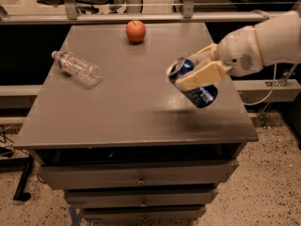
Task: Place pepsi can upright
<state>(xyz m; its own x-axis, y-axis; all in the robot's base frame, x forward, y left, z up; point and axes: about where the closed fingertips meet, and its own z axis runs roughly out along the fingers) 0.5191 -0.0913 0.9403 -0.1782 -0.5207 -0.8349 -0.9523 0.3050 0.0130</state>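
The pepsi can (201,96) is dark blue with a silver top that faces up and to the left. It is tilted and held in the air above the right part of the grey table (127,107). My gripper (200,72) comes in from the right on a white arm and is shut on the can, one cream finger (203,75) lying across its front. A shadow lies on the table below the can.
A red apple (135,31) sits at the back middle of the table. A clear plastic water bottle (76,68) lies on its side at the left. Drawers are under the tabletop. The table's right edge is a little to the right of the can.
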